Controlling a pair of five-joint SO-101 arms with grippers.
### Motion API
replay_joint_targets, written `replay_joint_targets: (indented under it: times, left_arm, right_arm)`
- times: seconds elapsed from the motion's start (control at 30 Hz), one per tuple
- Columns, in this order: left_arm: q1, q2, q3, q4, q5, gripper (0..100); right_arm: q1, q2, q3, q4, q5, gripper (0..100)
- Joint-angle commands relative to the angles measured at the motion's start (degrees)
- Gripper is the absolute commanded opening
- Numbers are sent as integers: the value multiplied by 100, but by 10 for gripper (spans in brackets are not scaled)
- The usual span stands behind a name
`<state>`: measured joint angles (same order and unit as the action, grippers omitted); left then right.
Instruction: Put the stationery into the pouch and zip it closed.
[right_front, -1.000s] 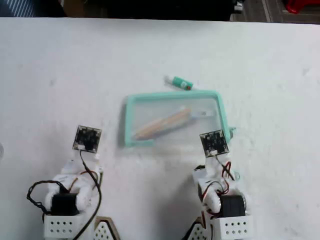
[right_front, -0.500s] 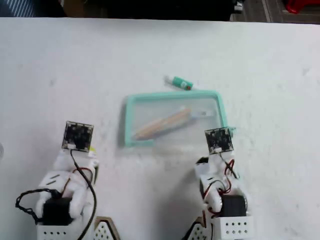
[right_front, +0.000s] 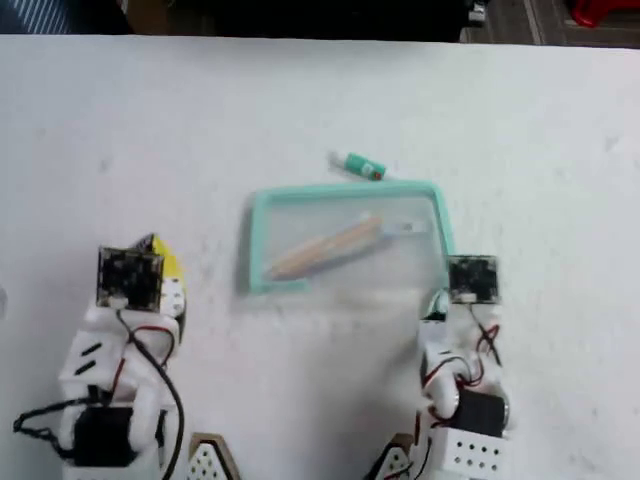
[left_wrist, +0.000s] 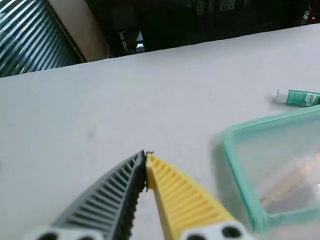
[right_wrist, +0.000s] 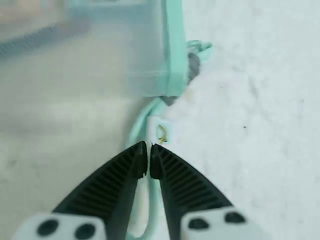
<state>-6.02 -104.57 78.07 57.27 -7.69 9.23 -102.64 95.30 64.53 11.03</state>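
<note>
Right end effector (right_wrist: 148, 153) shifted right, closed, just beside pouch (right_front: 340, 190) corner

Translucent plastic pouch (right_front: 345, 240), matt table (right_front: 300, 100)

Built of white printed shells (right_front: 95, 355) around black motors (right_front: 478, 410), strung with looping black and red cables (right_front: 165, 368), capped by square black circuit boards (right_front: 130, 277), tipped with ribbed fingers (left_wrist: 185, 200), grey and yellow on the left pincer (left_wrist: 146, 157), black on the right pincer (right_wrist: 149, 150).

A plain white surface (right_front: 150, 120). On it lies a clear, teal-edged pouch (right_front: 256, 240). A small green tube (right_front: 358, 165) lies just beside it.
</note>
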Motion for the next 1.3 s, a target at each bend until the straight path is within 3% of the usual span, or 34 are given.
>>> replay_joint_targets:
  times: [0.0, 0.43, 0.7, 1.07, 1.27]
  left_arm:
    - [119, -31, -826, 466, 70, 24]
    - [127, -31, 360, -308, 62, 27]
    - [84, -31, 466, -185, 18, 24]
    - [110, -31, 756, -220, -97, 24]
    - [119, -31, 993, -501, -343, 24]
  right_arm:
    - [840, -48, -246, -286, 70, 22]
    - [655, -48, -149, -426, 132, 22]
    - [840, -48, -211, -233, 2180, 22]
    - [945, -48, -484, -1068, 2259, 19]
    - [901, -48, -1415, -734, 2224, 19]
